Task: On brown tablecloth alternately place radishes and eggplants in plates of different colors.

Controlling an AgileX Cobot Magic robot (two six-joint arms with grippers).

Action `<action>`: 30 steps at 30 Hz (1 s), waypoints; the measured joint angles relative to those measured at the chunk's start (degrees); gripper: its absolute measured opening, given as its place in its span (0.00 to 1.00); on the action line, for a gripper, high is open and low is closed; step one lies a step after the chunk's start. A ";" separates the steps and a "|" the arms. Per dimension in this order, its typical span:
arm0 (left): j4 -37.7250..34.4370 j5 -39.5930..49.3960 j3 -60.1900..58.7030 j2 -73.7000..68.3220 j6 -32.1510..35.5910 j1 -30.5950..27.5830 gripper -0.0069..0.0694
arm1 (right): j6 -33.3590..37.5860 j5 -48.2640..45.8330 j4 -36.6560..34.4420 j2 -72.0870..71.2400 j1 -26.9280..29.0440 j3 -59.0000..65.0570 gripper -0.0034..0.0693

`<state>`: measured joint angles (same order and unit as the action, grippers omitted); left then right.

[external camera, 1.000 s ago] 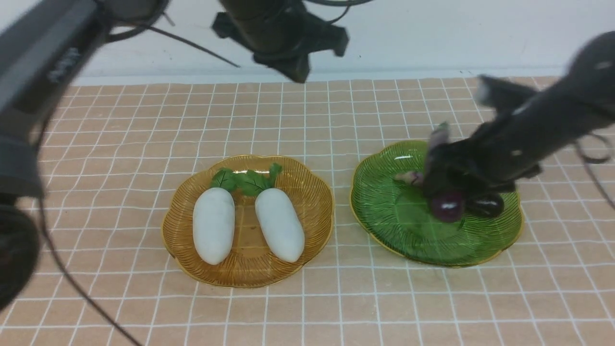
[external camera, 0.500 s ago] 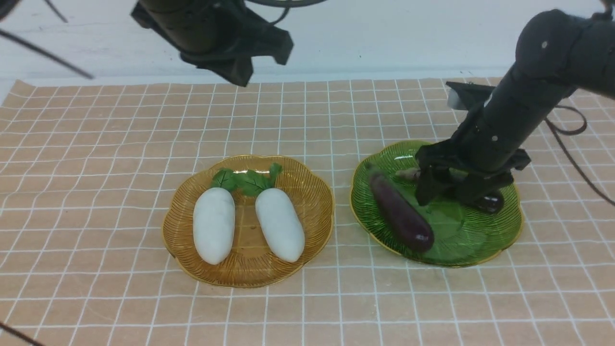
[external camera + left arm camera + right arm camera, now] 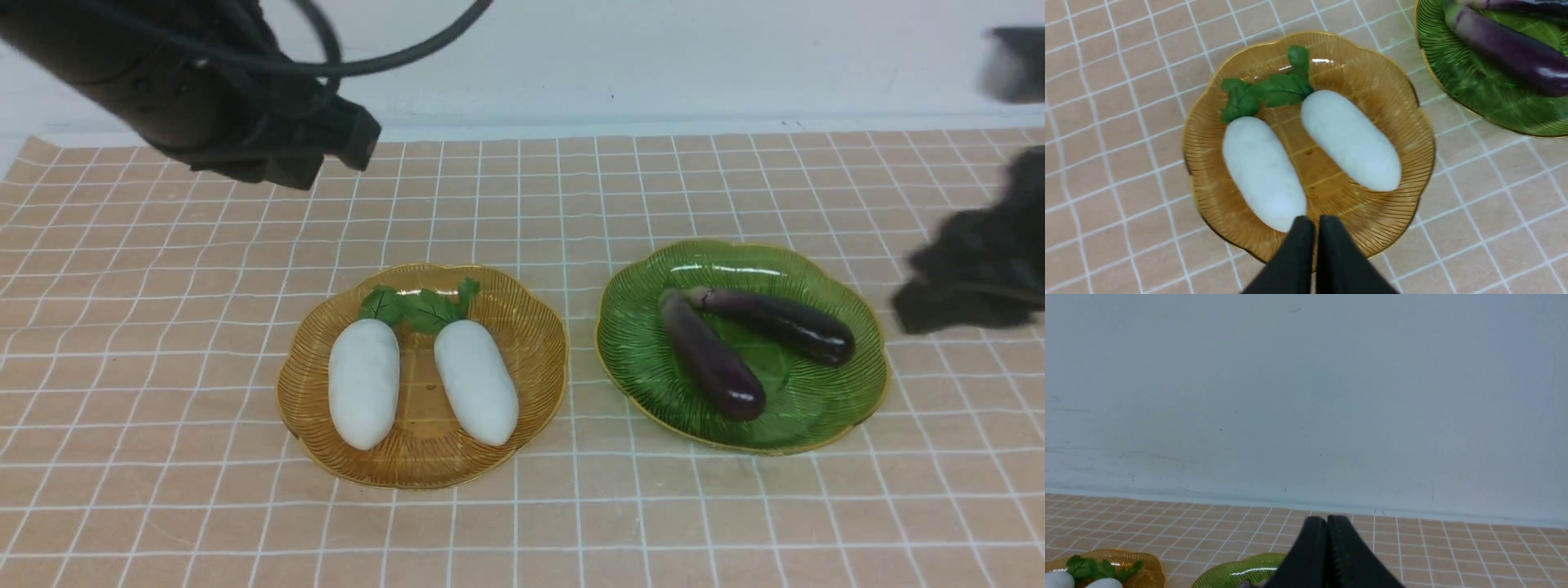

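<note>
Two white radishes (image 3: 363, 394) (image 3: 476, 380) lie side by side in the amber plate (image 3: 539, 327) on the brown tablecloth (image 3: 163, 327). Two dark-purple eggplants (image 3: 712, 356) (image 3: 775, 322) lie in the green plate (image 3: 645, 359). My left gripper (image 3: 269, 151) hangs high over the cloth's back left; in the left wrist view its fingertips (image 3: 1316, 224) are shut and empty above the amber plate (image 3: 1404, 98). My right gripper (image 3: 963, 286) is blurred at the right edge, away from the green plate; in the right wrist view it is (image 3: 1327, 522) shut and empty.
A pale wall (image 3: 653, 57) runs along the cloth's far edge. The plates stand side by side mid-cloth. Black cables (image 3: 392, 49) hang from the left arm at the top.
My right gripper has let go of the second eggplant in the green plate, drawn back to the right and shut. The left arm has swung to the left.
</note>
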<state>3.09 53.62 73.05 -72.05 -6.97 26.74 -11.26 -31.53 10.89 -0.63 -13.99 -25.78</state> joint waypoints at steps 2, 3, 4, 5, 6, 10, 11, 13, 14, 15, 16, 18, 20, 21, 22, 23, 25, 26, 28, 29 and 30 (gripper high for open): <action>-0.33 -1.11 -0.52 0.29 0.00 0.05 0.09 | -1.23 0.17 0.25 0.05 0.00 0.58 0.03; -0.33 -1.75 -0.83 0.61 0.00 0.05 0.09 | -2.13 0.43 0.25 0.05 0.00 0.76 0.03; -0.27 -2.17 -1.34 0.99 -0.06 0.05 0.09 | -2.85 0.89 0.25 0.05 0.00 0.75 0.03; -0.19 -2.72 -1.96 1.69 -0.06 0.05 0.09 | -3.38 1.33 0.34 0.05 0.00 0.82 0.03; -0.02 -3.35 -2.59 2.33 -0.06 0.05 0.09 | -3.67 1.72 0.47 0.05 0.00 0.82 0.03; 0.89 -8.16 -9.47 9.07 -0.27 0.05 0.09 | -4.27 1.99 0.79 0.05 0.00 0.83 0.03; 1.04 -9.26 -10.77 10.33 -0.57 0.05 0.09 | -4.27 1.99 0.79 0.05 0.00 0.88 0.03; 1.31 -12.12 -13.94 13.31 -1.47 0.05 0.09 | -4.38 1.99 0.79 0.05 0.00 0.88 0.03; 1.43 -13.85 -15.84 15.05 -2.01 0.05 0.09 | -4.42 1.93 0.79 0.05 0.00 0.88 0.03; 1.44 -15.93 -18.19 17.19 -2.46 0.05 0.09 | -4.42 1.93 0.84 0.05 0.00 0.88 0.03; 1.44 -18.07 -20.95 19.70 -2.66 0.05 0.09 | -4.42 1.93 0.86 0.05 0.00 0.88 0.03; 1.44 -19.50 -23.04 22.09 -2.90 0.05 0.09 | -4.42 1.89 0.86 0.05 0.00 0.88 0.03; 1.44 -20.03 -25.46 24.66 -3.21 0.05 0.09 | -4.48 1.89 0.86 0.05 0.00 0.88 0.03; 1.25 -20.03 -26.59 25.74 -3.52 0.05 0.09 | -4.45 1.89 0.86 0.05 0.00 0.88 0.03; 0.92 -20.03 -27.52 27.11 -3.68 0.05 0.09 | -4.45 1.89 0.86 0.05 0.00 0.88 0.03; 0.69 -20.03 -28.26 28.42 -4.08 0.05 0.09 | -4.45 1.89 0.86 0.05 0.00 0.88 0.03; 0.36 -19.89 -29.29 30.99 -4.31 0.05 0.09 | -4.45 1.89 0.86 0.05 0.00 0.88 0.03; 0.31 -19.64 -29.40 32.00 -4.37 0.05 0.09 | -4.45 1.89 0.86 0.05 0.00 0.88 0.03; 0.31 -18.85 -29.52 33.77 -4.50 0.05 0.09 | -4.45 1.89 0.86 0.05 0.00 0.88 0.03; 0.25 -18.27 -29.52 34.30 -4.55 0.05 0.09 | -4.45 1.89 0.86 0.05 0.00 0.88 0.03; 0.18 -17.40 -29.52 34.93 -4.55 0.05 0.09 | -4.45 1.89 0.86 0.05 0.00 0.88 0.03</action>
<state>3.28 36.22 43.52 -37.11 -11.53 26.79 -15.70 -29.64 11.75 -0.58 -13.99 -24.91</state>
